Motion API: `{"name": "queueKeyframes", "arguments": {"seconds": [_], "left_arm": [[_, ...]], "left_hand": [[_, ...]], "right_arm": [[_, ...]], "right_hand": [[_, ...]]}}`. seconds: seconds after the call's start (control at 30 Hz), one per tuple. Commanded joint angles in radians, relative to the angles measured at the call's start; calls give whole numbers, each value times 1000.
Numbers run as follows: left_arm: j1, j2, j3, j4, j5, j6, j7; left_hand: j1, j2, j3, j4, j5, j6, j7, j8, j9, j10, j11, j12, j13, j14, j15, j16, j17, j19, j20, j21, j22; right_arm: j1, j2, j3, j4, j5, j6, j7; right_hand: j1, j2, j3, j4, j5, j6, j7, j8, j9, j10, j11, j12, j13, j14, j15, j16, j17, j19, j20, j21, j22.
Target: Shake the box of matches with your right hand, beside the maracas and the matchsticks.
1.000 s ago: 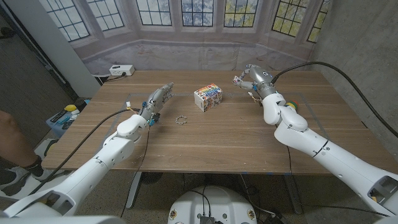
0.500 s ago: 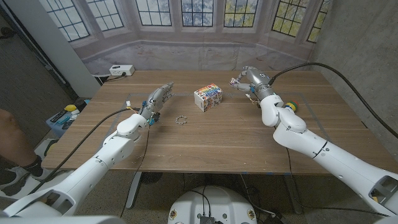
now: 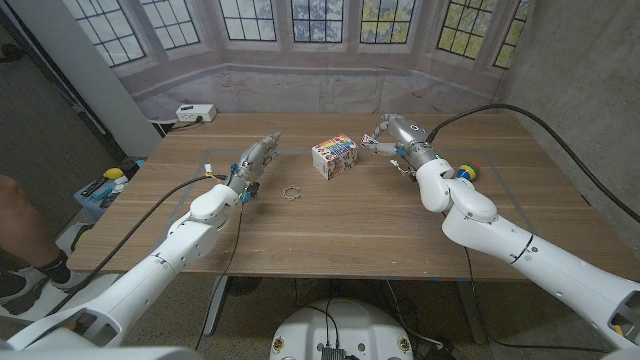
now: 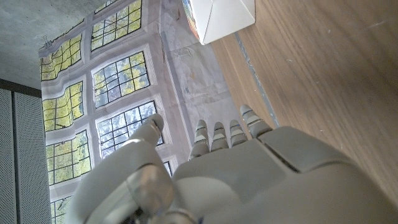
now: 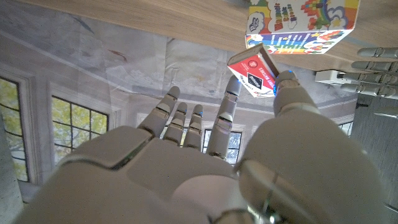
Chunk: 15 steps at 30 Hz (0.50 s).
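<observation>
My right hand (image 3: 396, 136) is raised over the far right of the table and pinches a small red and white matchbox (image 3: 373, 138) between thumb and a finger. The right wrist view shows the matchbox (image 5: 254, 70) at the fingertips of that hand (image 5: 186, 162), close to a colourful printed box (image 5: 305, 25). That colourful box (image 3: 335, 155) stands on the table just left of the hand. A bright maraca (image 3: 466, 172) peeks out behind my right forearm. Thin wires show under the wrist. My left hand (image 3: 253, 160) holds nothing, its fingers straight and apart (image 4: 236, 174).
A small pale ring-shaped object (image 3: 291, 192) lies between the left hand and the colourful box. A white power strip (image 3: 195, 112) sits at the far left corner. Bare wood (image 3: 340, 230) stretches across the near half of the table. A person's leg shows at the left edge.
My right hand has swung left with the matchbox, toward the colourful box. The maraca has come out from behind the forearm. The left arm has not moved.
</observation>
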Motion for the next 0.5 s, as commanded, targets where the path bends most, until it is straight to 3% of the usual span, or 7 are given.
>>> {"name": "queueKeyframes", "arguments": {"seconds": [0.03,0.5], "left_arm": [[15,-2,-4,-15,7,-18,17],[6,0,-12,4,4,-32,6]], "left_hand": [[9,-1,-4,3,8,7,2,6,2,0,1,10,6,-4,7,2,5,4,9,0,2],[9,-1,-5,3,8,6,2,6,2,-2,0,9,6,-5,6,2,5,3,9,0,2]], "right_arm": [[-36,-21,-13,-55,-33,27,46],[-61,-16,-29,-78,-72,55,109]], "right_hand": [[5,8,-1,3,0,3,7,-4,3,5,11,-2,1,6,7,-3,1,4,6,-3,5],[5,9,-2,3,-1,-3,10,-7,4,5,14,-3,1,7,9,-3,2,3,7,-4,5]]}}
